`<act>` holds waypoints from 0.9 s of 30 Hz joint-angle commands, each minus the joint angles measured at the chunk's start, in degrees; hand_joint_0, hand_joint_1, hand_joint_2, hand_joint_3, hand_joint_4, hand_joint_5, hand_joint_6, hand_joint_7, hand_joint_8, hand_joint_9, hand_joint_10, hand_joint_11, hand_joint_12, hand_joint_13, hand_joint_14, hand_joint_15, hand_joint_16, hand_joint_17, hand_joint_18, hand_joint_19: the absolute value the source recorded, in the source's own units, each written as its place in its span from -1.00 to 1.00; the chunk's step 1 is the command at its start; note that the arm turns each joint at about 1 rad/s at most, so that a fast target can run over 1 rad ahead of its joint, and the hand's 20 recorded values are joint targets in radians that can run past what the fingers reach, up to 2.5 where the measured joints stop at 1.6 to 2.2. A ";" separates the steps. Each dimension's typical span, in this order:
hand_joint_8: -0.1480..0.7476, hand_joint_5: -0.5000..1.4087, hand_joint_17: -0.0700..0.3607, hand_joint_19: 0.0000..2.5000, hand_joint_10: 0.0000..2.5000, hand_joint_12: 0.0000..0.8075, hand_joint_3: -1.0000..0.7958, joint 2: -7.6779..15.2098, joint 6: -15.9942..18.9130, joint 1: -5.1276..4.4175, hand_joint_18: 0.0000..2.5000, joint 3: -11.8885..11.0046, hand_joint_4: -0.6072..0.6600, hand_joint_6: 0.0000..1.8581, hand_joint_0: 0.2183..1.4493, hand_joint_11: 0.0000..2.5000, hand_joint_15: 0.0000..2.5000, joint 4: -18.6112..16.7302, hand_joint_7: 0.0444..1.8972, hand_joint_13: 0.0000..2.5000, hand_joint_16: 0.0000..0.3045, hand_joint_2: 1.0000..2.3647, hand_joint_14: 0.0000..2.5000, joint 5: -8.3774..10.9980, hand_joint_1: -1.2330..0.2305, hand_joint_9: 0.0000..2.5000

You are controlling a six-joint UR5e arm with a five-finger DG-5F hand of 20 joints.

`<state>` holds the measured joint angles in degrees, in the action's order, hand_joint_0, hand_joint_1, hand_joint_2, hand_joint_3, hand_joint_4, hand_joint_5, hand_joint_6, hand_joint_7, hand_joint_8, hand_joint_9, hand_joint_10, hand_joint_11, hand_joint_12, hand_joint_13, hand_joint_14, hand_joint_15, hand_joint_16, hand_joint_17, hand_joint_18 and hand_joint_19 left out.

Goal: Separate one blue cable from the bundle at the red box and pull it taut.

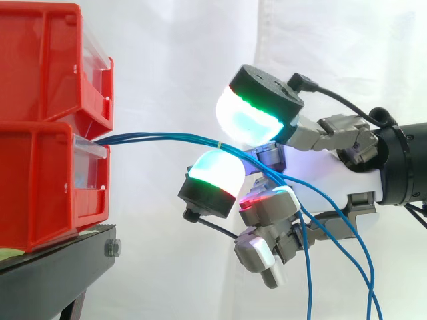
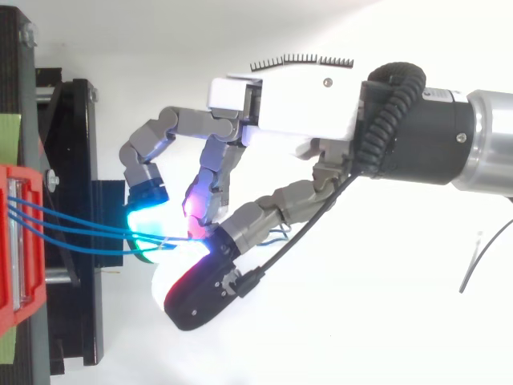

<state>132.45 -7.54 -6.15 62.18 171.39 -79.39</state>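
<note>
Curled fingers of the hand [image 1: 333, 177] close round the blue cables [image 1: 167, 138] in the side view, with glowing pads above and below the bundle. Two bins sit on the black stand [image 1: 53, 267], the upper red bin [image 1: 40, 60] on the lower red bin [image 1: 40, 187]. The cables leave the lower one and droop past the hand.

From above, three blue cables [image 2: 72, 228] run from the bin to the hand's [image 2: 296, 96] pads.

The bins [image 1: 47, 133] on the left are bright red with clear, pale fronts. They sit on a black stand [image 1: 60, 267] that bears a pale green patch [image 2: 10, 132]. The blue cables [image 1: 167, 139] carry a thin yellow band [image 1: 218, 145]. The hand [image 2: 280, 100] has a white palm and grey fingers. Its black-backed pads [image 1: 243, 117] glow cyan edged with green, and one glows red. The curtain [image 1: 173, 53] is white.
</note>
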 commanded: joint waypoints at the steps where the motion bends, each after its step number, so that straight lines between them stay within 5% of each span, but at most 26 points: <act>1: 0.06 -0.60 -0.12 -0.34 -0.98 0.03 -0.44 0.00 -0.02 0.00 -0.24 0.04 0.02 -0.06 -0.58 -0.09 -0.37 0.00 0.23 -0.13 -0.65 -1.00 -0.98 -0.06 -0.12 0.06; 5: -0.02 -0.61 -0.18 -0.32 -0.98 -0.04 -0.44 0.00 -0.02 0.00 -0.29 -0.04 0.00 -0.06 -0.41 -0.07 -0.36 0.00 0.27 -0.15 -0.69 -1.00 -0.98 -0.06 -0.05 0.06; 13: -0.04 -0.62 -0.18 -0.32 -0.97 -0.05 -0.25 0.00 0.07 0.00 -0.30 0.04 -0.01 -0.05 -0.31 -0.05 -0.35 0.00 0.31 -0.17 -0.69 -0.98 -0.98 -0.06 -0.47 0.00; 19: -0.06 -0.63 -0.20 -0.37 -0.98 -0.09 -0.44 -0.09 0.07 0.09 -0.31 -0.04 -0.17 -0.04 -0.11 -0.04 -0.37 0.00 0.36 -0.19 -0.70 -1.00 -0.97 -0.06 -0.61 -0.03; 27: -0.05 -0.62 -0.21 -0.39 -0.97 -0.11 -0.44 0.00 -0.02 0.09 -0.32 -0.04 -0.18 -0.01 -0.15 -0.05 -0.37 0.00 0.33 -0.20 -0.71 -1.00 -0.98 -0.06 -0.65 -0.03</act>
<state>132.45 -7.49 -6.13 62.19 171.39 -79.45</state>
